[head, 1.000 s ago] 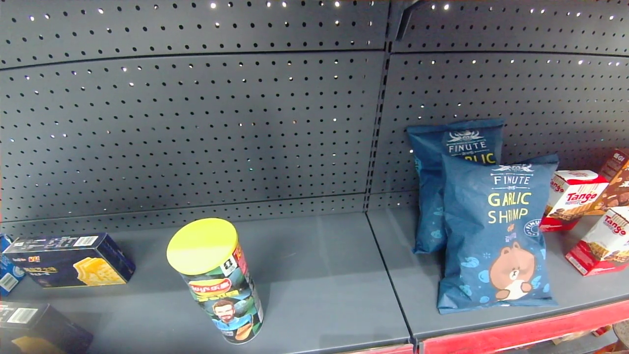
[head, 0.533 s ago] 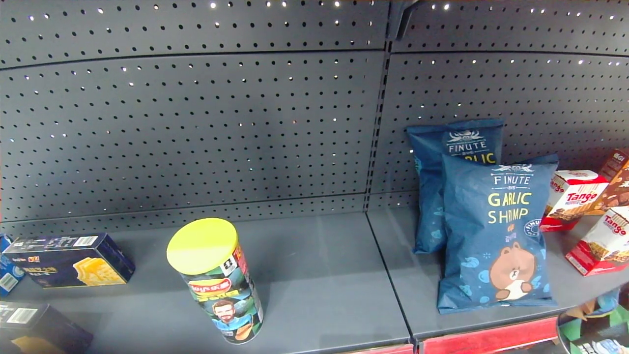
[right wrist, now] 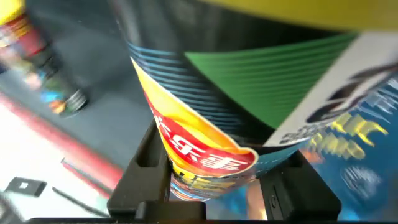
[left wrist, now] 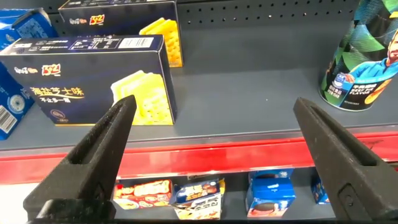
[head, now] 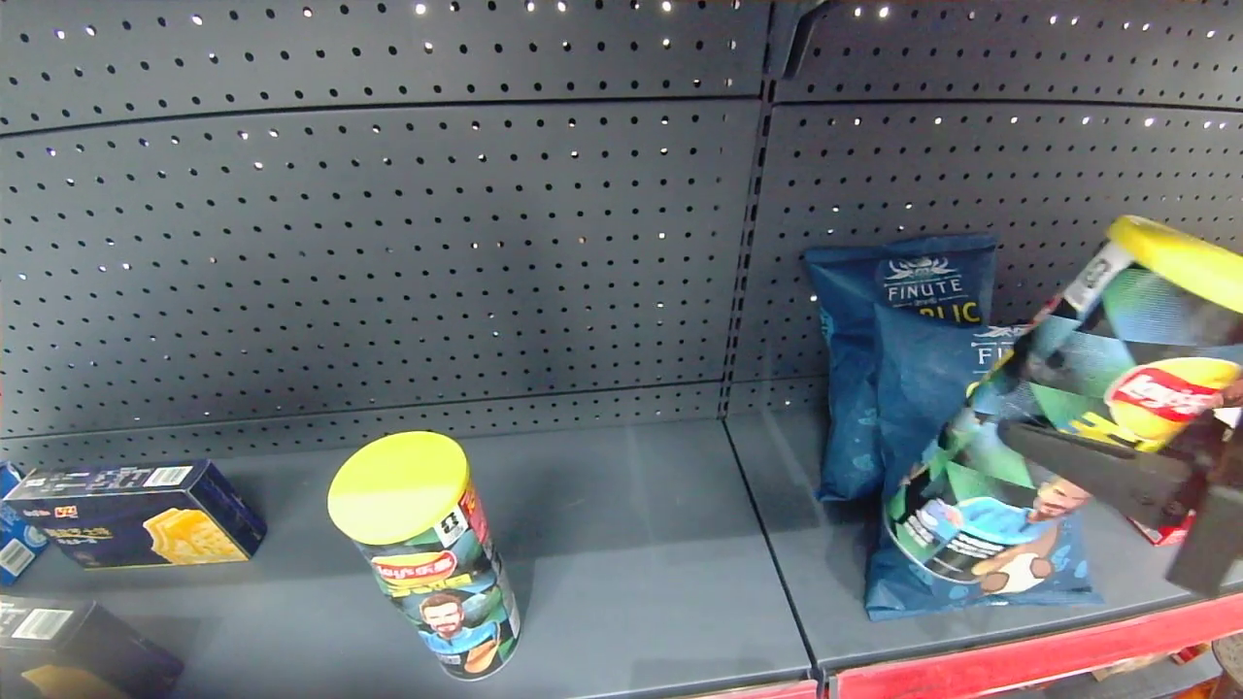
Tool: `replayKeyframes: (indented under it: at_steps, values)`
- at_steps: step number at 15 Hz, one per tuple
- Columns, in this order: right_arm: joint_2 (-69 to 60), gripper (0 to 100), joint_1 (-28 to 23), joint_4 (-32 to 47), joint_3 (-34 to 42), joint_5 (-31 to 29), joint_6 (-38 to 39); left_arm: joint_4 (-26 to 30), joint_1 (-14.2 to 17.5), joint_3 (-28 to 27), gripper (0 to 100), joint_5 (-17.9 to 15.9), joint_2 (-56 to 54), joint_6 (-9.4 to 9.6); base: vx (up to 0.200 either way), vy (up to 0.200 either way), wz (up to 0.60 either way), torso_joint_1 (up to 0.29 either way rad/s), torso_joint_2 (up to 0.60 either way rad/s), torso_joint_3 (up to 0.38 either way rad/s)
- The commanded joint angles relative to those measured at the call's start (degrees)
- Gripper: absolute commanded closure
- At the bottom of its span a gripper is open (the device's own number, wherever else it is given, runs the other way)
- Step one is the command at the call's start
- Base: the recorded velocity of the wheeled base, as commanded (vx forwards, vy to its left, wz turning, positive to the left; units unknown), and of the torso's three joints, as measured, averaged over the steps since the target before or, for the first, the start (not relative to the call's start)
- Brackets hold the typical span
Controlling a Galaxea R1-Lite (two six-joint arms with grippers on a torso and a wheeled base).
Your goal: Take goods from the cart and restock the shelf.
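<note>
The right gripper enters at the lower right of the head view, its dark fingers pinching the held can across the middle. The right wrist view shows the same grip up close: the right gripper has one black pad on each side of the can's red-and-yellow label. The can hangs tilted above the shelf, with its yellow lid at the upper right and its base down and to the left.

The left gripper hovers in front of the shelf's red front edge with its fingers spread wide and nothing between them.

The held can hides most of the front blue snack bag, which leans against a second bag at the pegboard back. A corner of a red-and-white box peeks out under the gripper.

Left of centre in the head view a standing can of the same kind sits upright on the shelf — well apart from the bags, with bare shelf between. At the far left lie dark blue cracker boxes, one near the back and another at the lower left corner. The left wrist view shows more small packets on the level below the red edge.
</note>
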Motion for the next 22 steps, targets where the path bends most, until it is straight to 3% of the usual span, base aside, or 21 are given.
replayKeyframes:
  at_steps: [1,2,7,12,22]
  values:
    - [11.9,100,5.4,-2.8,-5.2,-7.1,1.0,0.0,0.0,0.0,0,0.0,0.0,-0.01,0.000,0.000,0.00,0.000,0.00,0.000]
    - [13.3,100,7.9,-2.1,-6.5,-9.7,0.9,0.0,0.0,0.0,0,0.0,0.0,-0.01,0.000,0.000,0.00,0.000,0.00,0.000]
    - [14.1,100,8.6,-0.8,-7.4,-9.9,0.5,0.0,0.0,0.0,0,0.0,0.0,-0.01,0.000,0.000,0.00,0.000,0.00,0.000]
    - [16.7,100,12.6,-1.0,-8.5,-9.7,0.6,0.0,0.0,0.0,0,0.0,0.0,-0.01,0.000,0.000,0.00,0.000,0.00,0.000]
    - [22.1,100,13.2,-1.3,-12.5,-9.2,1.1,0.0,0.0,0.0,0,0.0,0.0,-0.01,0.000,0.000,0.18,0.001,0.00,0.001]
